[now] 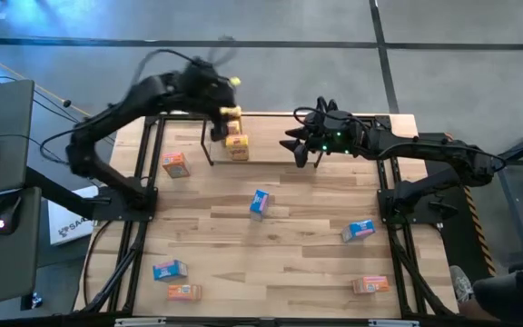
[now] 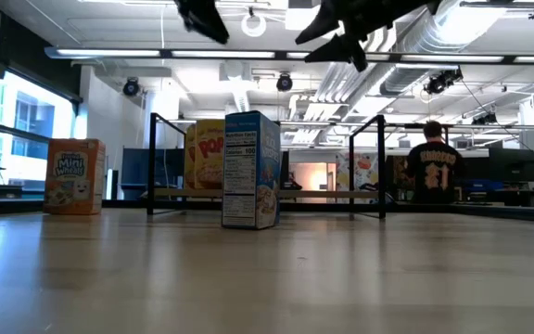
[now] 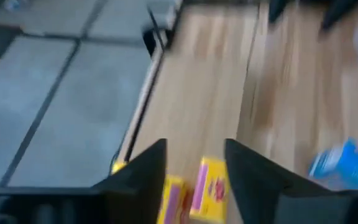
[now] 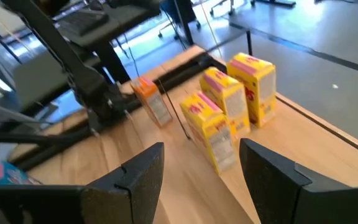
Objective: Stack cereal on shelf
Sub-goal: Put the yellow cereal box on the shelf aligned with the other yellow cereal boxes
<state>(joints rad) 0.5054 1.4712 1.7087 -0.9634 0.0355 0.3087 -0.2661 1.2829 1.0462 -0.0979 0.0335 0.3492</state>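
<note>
Three yellow cereal boxes point(image 4: 229, 115) stand upright on the left end of the shelf point(image 2: 381, 167), a low black rod frame at the table's far side. My left gripper point(image 3: 194, 174) hovers open high above these yellow boxes point(image 3: 210, 186), which show between its fingers. My right gripper point(image 4: 201, 168) is open too, raised over the shelf's middle and facing the yellow boxes. Loose boxes stand or lie on the table: an orange one point(image 1: 175, 164), a blue one point(image 1: 260, 203) upright at mid-table, another blue one point(image 1: 359, 231), and others near the near edge.
Near the table's near edge lie a blue box point(image 1: 169, 270), an orange box point(image 1: 183, 292) and another orange box point(image 1: 370, 285). Larger black frames point(image 1: 139, 191) run along the table's left and right sides. A person point(image 2: 431, 167) stands in the room beyond the table.
</note>
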